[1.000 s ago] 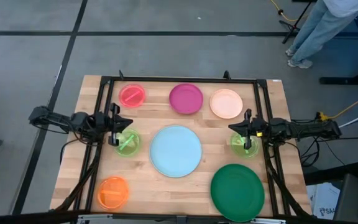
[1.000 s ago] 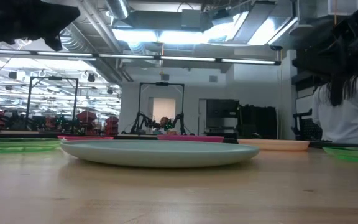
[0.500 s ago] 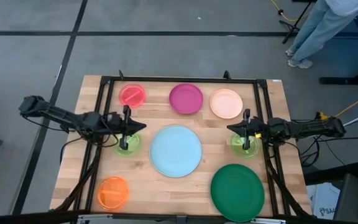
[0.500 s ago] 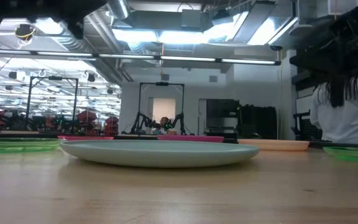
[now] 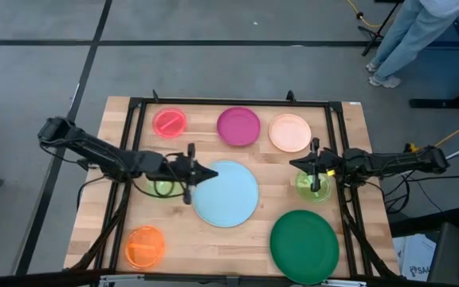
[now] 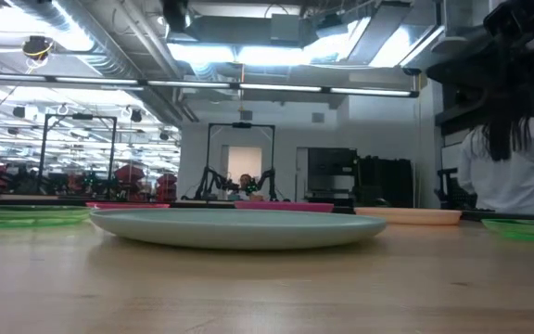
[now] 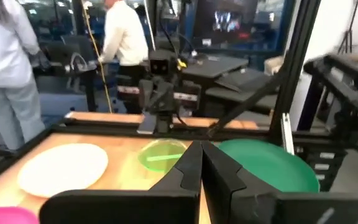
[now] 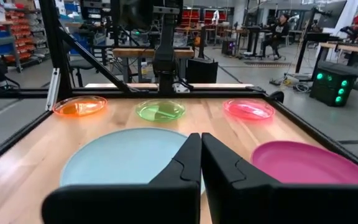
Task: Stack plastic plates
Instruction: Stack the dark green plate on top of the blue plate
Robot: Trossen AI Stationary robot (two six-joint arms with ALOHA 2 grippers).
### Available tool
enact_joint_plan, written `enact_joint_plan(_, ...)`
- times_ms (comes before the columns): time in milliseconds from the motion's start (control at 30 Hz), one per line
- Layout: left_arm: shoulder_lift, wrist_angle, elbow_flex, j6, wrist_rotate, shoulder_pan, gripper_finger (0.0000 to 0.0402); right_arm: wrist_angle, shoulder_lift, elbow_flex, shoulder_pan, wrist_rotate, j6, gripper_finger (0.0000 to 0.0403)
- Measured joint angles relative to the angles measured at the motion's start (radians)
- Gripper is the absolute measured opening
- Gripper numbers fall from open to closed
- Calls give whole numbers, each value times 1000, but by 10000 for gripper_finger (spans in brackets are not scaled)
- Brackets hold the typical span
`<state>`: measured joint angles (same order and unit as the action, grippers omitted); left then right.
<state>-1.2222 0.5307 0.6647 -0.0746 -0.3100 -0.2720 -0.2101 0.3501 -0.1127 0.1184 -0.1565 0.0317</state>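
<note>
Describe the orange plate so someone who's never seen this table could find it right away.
Start at the large light blue plate in the middle of the wooden table. The orange plate lies alone at the near left corner, the only orange one, small, and apart from every other plate.

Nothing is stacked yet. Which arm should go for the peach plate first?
Right, probably. The right gripper, shut, hovers over a lime green plate just below the peach plate; the left gripper, also shut, sits at the light blue plate's edge, farther off.

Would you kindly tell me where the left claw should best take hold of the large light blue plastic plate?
Grip the raised left rim of the large light blue round plastic plate, coming from the left: it lies flat, and the shut left claw already hovers by that edge.
</note>
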Motion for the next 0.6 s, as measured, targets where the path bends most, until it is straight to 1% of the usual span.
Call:
enact_joint_plan(67,-63,-3,45,-25,0,-3,1,-27,33,0,0,7,2,5)
enact_joint_plan(233,-220,-42,176,-99,-7,-24,1,-133,110,0,0,68,16,5)
enact_joint_plan(433,-399,-154,353,-150,-9,-65,2,-194,147,0,0,141,25,5)
enact_joint_plan(600,-526,-148,437,-172,59,-83,8,-209,165,0,42,160,52,5)
